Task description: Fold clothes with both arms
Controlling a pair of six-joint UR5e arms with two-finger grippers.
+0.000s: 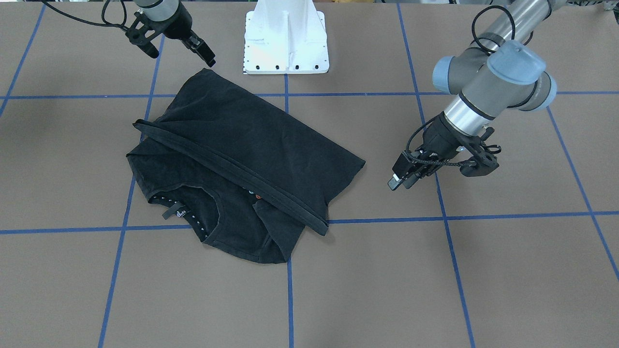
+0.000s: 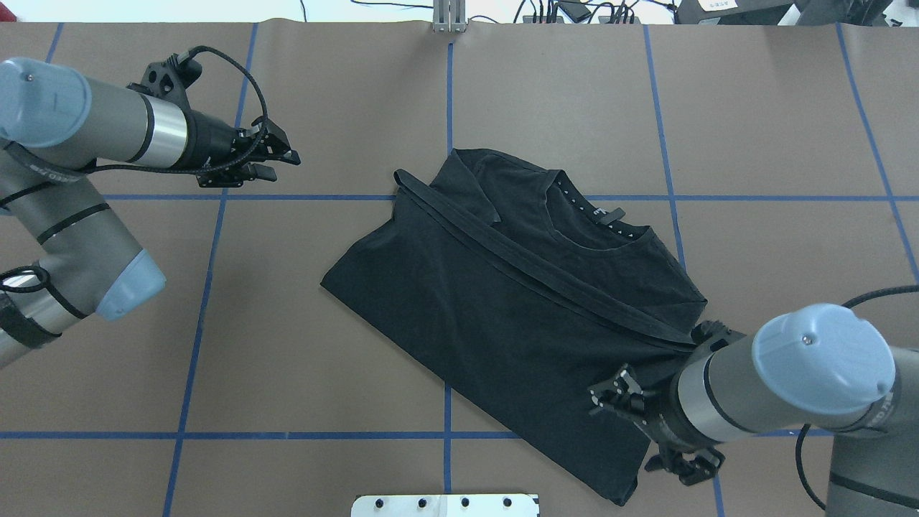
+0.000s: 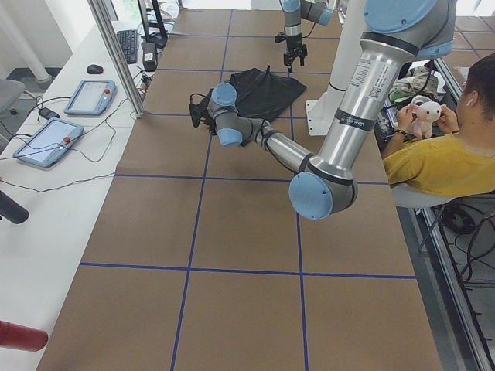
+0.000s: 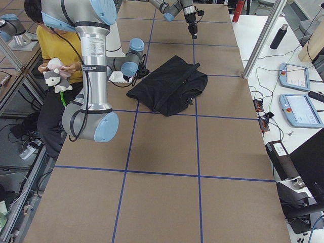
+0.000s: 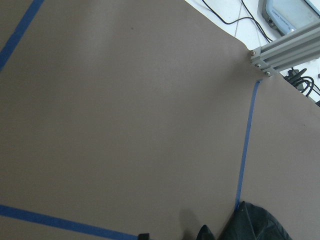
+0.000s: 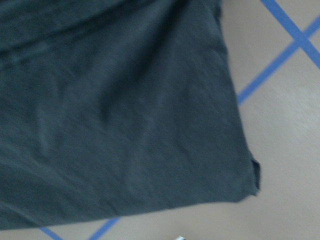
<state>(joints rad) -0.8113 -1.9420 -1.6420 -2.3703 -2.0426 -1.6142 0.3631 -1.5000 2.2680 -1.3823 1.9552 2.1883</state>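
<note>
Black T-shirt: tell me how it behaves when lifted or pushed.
Probably floppy: the T-shirt lies in soft wrinkled layers, so a lifted corner should drape and the fold may open. Likely light: the cloth looks thin. Pushed, it would probably bunch on the table.

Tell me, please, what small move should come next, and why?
Probably move the left gripper toward the nearest corner of the T-shirt: neither it nor the right gripper holds the cloth, which lies only half folded, collar exposed.
</note>
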